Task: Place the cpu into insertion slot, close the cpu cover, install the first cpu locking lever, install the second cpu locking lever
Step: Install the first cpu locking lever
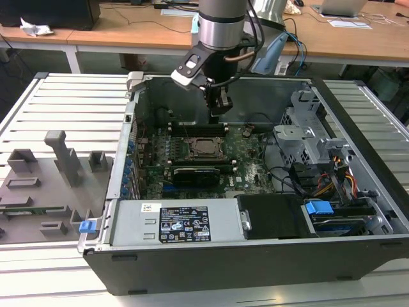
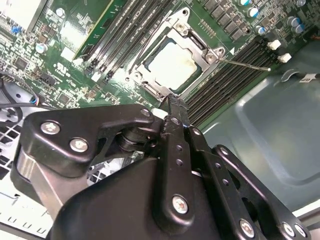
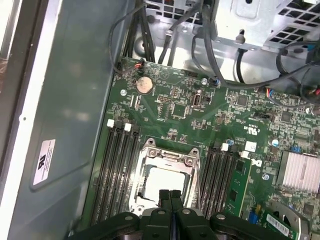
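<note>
The cpu (image 2: 172,65) lies flat in its socket on the green board, its pale metal top showing through the open middle of the cpu cover (image 2: 150,86), which is folded down around it. A thin locking lever (image 2: 245,64) sticks out from one socket corner over the memory slots. My gripper (image 3: 170,196) hangs just above the socket's edge, fingers pressed together with nothing between them. In the exterior view the gripper (image 1: 219,110) is above the far side of the socket, and the cpu (image 1: 203,146) is below it.
The board sits inside an open computer case (image 1: 230,256) with tall walls. A drive cage (image 1: 307,137) and cable bundles (image 1: 332,176) fill the exterior view's right. Black memory slots (image 3: 117,170) flank the socket. A grey fixture tray (image 1: 45,185) lies outside the case on the exterior view's left.
</note>
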Motion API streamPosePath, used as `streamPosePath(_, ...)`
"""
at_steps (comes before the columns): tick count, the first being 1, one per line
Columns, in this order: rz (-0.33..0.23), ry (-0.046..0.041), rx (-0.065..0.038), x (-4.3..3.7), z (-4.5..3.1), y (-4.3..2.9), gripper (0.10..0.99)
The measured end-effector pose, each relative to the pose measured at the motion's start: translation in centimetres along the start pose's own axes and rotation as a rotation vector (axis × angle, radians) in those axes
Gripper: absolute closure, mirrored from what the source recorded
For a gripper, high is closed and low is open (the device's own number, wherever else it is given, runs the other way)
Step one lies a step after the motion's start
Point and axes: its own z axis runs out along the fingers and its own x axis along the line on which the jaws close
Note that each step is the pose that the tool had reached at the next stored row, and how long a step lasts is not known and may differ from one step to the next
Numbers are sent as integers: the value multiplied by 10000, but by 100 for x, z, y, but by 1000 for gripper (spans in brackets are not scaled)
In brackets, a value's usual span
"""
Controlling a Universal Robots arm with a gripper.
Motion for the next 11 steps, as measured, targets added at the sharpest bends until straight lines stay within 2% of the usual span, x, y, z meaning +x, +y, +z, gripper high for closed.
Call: streamPosePath(11, -1091, 35, 2, 0, 0, 0, 980)
